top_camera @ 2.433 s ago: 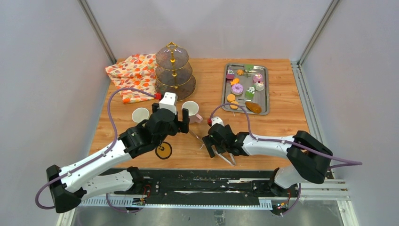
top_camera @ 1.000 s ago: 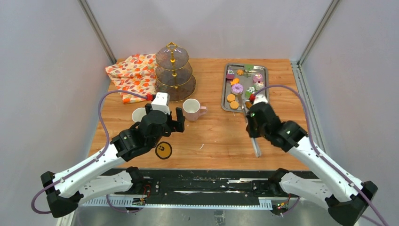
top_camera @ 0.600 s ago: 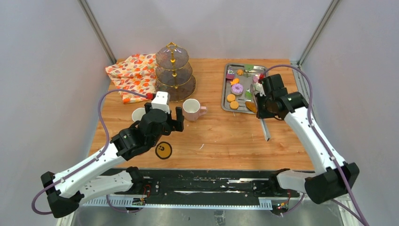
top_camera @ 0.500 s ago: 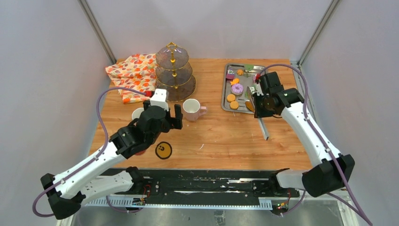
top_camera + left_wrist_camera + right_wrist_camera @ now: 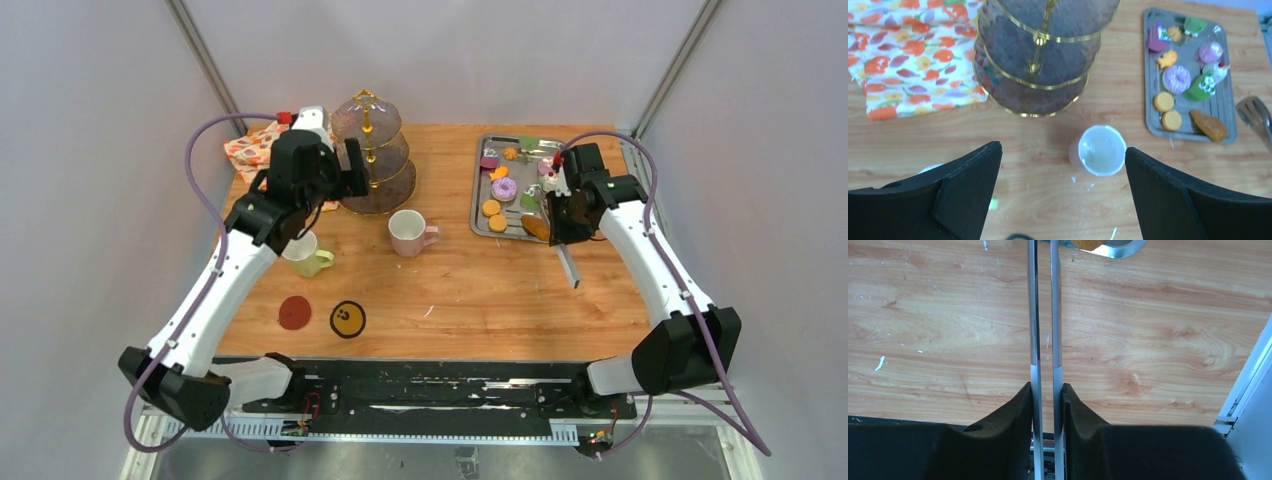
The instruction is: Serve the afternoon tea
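The left arm and right arm had white tubular links joined by bulky black joints. A purple cable looped beside each, tipped with a red plug near the wrist. A white block capped the left wrist, upper left. The left gripper and right gripper had matte black, wedge-shaped fingers.

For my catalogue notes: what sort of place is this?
Probably a robot test cell, not a tearoom: plain grey wall panels with metal corner posts enclose a wooden table, and two white-and-black arms are bolted to a black rail.
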